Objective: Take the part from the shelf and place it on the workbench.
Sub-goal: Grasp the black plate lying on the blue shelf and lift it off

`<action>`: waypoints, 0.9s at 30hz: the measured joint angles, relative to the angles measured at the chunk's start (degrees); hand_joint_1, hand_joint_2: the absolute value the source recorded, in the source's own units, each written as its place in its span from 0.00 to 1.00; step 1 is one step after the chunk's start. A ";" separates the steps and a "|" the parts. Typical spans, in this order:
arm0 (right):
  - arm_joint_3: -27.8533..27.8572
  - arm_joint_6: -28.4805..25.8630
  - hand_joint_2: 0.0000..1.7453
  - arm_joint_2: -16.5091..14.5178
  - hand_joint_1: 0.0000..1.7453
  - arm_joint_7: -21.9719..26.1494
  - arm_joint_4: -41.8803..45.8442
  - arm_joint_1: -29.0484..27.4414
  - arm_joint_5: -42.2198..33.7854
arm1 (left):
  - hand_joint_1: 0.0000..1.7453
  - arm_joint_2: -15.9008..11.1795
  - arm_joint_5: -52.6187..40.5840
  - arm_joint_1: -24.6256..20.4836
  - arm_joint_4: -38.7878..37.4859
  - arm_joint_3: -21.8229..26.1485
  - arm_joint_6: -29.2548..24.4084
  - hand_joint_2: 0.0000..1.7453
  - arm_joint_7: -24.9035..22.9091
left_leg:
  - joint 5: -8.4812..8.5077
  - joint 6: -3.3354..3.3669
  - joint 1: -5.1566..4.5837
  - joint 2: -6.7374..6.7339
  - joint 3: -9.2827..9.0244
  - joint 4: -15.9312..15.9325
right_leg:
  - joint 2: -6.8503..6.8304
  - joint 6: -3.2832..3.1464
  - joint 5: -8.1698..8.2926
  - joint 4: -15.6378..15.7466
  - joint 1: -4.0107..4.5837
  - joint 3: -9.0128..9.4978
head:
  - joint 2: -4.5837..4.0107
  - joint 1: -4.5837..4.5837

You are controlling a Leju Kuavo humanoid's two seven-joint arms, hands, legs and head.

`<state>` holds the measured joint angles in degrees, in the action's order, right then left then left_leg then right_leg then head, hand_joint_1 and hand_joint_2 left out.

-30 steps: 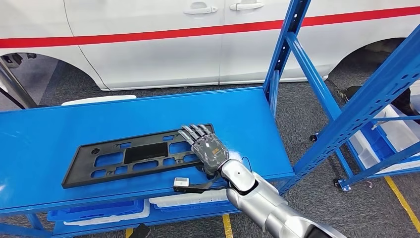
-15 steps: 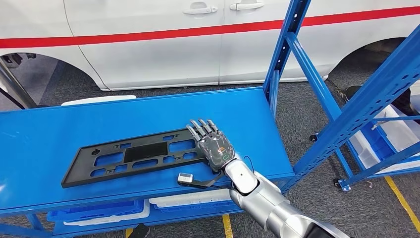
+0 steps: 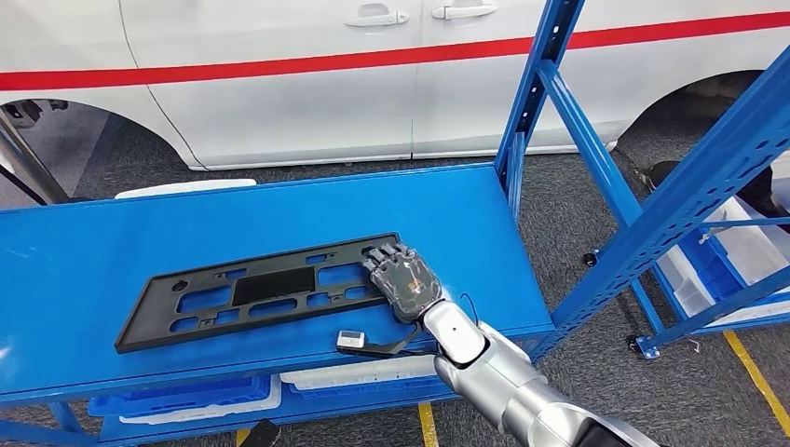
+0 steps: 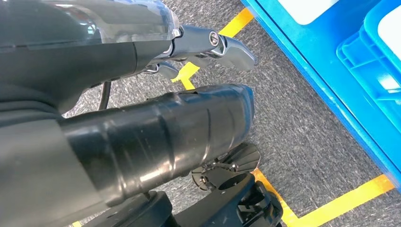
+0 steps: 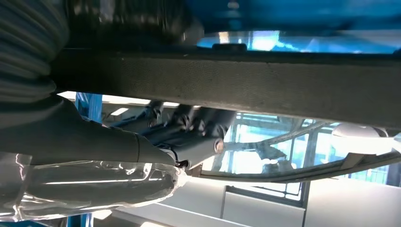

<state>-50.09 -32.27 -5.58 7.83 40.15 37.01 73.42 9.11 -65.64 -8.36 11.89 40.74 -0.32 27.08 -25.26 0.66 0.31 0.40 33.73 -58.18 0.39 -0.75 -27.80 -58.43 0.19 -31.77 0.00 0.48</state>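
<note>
A long black plastic part (image 3: 251,293) with several cut-outs lies flat on the blue shelf surface (image 3: 112,242), towards its front edge. My right hand (image 3: 402,284) is at the part's right end, fingers curled down over its edge. Up close in the right wrist view, the part's dark edge (image 5: 283,94) runs across between my thumb and my fingers (image 5: 189,123), so the hand grips it. My left hand (image 4: 198,85) hangs beside my body above the grey floor, its fingers apart and holding nothing.
A small white device (image 3: 349,340) on a black bracket is fixed to my right wrist, above the shelf's front edge. Blue rack uprights (image 3: 531,102) rise at the shelf's right end, with another rack (image 3: 708,177) further right. Bins (image 3: 186,396) sit below. A white car (image 3: 279,84) stands behind.
My right hand lifted its fingers from the part's right end, stretched them out, then curled them down over that end. The part has stayed where it was.
</note>
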 joint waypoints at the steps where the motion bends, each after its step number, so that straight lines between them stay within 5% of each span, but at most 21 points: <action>1: 0.04 0.14 1.00 0.01 1.00 0.17 -0.01 0.03 -0.19 | 0.00 0.00 0.01 0.00 0.00 0.00 0.00 0.00 0.00 | 0.00 0.00 0.00 0.00 0.00 0.00 | 0.00 0.00 0.00 0.00 0.00 0.00 | 0.00 -0.01; 27: 1.28 -2.66 1.00 0.39 1.00 -0.13 1.77 -0.65 0.04 | 0.00 0.00 0.56 0.15 0.00 0.04 -0.33 0.00 0.01 | 0.00 0.00 0.00 0.01 -0.01 0.00 | -0.02 0.00 0.00 0.01 0.00 0.03 | 0.00 0.00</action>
<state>-48.81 -34.92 -5.19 7.71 41.92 36.37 73.46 9.11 -65.08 -8.21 11.89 40.78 -0.64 27.09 -25.26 0.66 0.31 0.41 33.72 -58.18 0.38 -0.74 -27.80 -58.42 0.19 -31.74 0.00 0.48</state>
